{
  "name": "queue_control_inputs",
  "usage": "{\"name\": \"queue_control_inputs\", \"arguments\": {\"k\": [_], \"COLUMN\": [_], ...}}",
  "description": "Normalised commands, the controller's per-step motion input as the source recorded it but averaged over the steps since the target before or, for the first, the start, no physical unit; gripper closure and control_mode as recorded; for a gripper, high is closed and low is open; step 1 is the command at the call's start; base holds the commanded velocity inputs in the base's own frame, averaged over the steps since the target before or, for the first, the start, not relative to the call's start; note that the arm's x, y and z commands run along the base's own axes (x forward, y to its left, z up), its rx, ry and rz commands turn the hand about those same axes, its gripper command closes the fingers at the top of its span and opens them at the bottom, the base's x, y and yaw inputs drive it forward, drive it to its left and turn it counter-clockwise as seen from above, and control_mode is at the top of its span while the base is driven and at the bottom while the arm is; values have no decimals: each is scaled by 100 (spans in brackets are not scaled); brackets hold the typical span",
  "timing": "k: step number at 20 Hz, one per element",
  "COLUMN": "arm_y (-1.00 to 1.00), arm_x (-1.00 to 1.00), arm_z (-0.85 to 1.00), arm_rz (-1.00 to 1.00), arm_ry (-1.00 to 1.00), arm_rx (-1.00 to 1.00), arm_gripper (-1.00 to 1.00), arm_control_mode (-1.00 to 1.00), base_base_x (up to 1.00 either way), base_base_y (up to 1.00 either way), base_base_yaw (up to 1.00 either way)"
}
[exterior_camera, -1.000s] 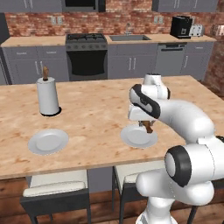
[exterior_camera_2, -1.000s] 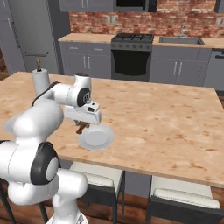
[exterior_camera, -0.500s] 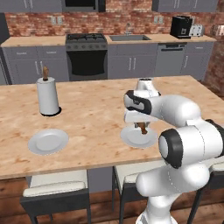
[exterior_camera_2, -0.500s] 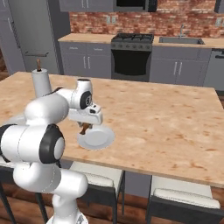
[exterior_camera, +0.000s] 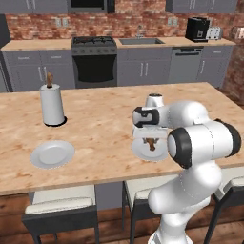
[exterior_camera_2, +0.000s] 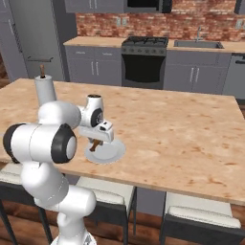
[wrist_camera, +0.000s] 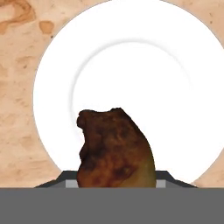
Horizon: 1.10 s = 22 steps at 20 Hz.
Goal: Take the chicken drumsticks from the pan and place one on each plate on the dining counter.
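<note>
drumstick [wrist_camera: 116,148] gripped in tool [exterior_camera: 150,141], hanging over plate [wrist_camera: 183,105]

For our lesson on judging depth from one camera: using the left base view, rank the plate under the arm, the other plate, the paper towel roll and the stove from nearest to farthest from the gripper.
1. Plate under the arm: directly beneath the gripper, which holds a drumstick.
2. Other plate: far left on the dining counter.
3. Paper towel roll: left, further back; close to the other plate in rank.
4. Stove: against the back wall.

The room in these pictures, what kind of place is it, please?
Most likely a home kitchen, rendered: a black stove and a sink stand against a red brick wall, before a wooden dining counter with stools.
</note>
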Motion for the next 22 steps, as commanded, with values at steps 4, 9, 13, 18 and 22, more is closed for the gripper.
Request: {"name": "queue_control_inputs", "arguments": {"k": [4,9,13,18,22], "arm_y": [7,10,6,2,1], "arm_x": [28,11,19,15,19], "arm_z": [-32,-30,-27,-27,-17], "arm_rz": [-9,-13,-13,-12,-9], "arm_ry": [0,0,0,0,0], "arm_rx": [0,0,0,0,0], "arm_gripper": [100,100,100,100,-100], "arm_control_mode": [-100,-100,-100,-100,-100], "base_base_x": [0,0,0,0,0], "base_base_y": [0,0,0,0,0], "base_base_yaw": [0,0,0,0,0]}}
